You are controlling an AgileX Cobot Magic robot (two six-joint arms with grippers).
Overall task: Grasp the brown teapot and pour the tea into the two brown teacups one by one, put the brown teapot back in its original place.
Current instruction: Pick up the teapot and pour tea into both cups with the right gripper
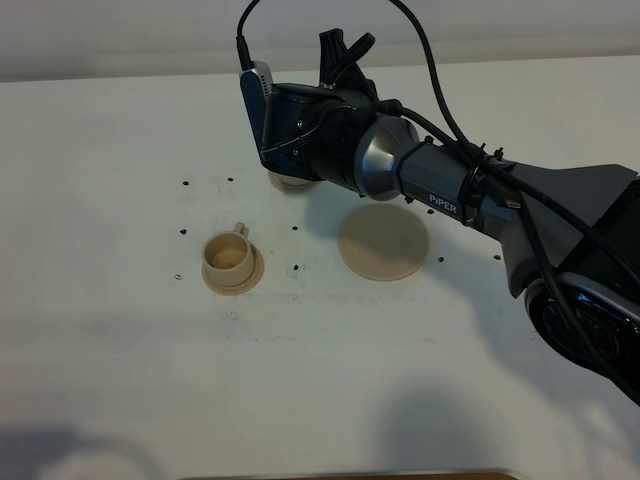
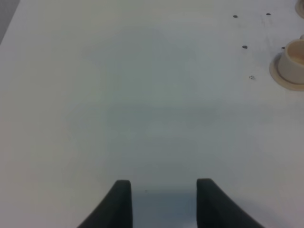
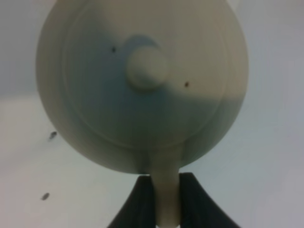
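My right gripper [image 3: 166, 202] is shut on the loop handle of the brown teapot [image 3: 142, 80], whose knobbed lid faces the right wrist camera. In the high view the right wrist [image 1: 310, 130] hides the teapot and reaches over the back middle of the table. One brown teacup [image 1: 228, 255] stands upright on its small saucer [image 1: 250, 281] at the left; it also shows in the left wrist view [image 2: 294, 57]. A tan edge [image 1: 292, 183] shows under the wrist; I cannot tell whether it is the second teacup. The wide flat saucer [image 1: 385, 243] lies bare at the centre. My left gripper [image 2: 164, 190] is open and empty.
The white table [image 1: 120, 380] carries several small black marks [image 1: 185, 184] around the cups. Its back edge [image 1: 120, 78] runs along the top of the high view. The right arm [image 1: 560, 220] spans from the right side to the back middle.
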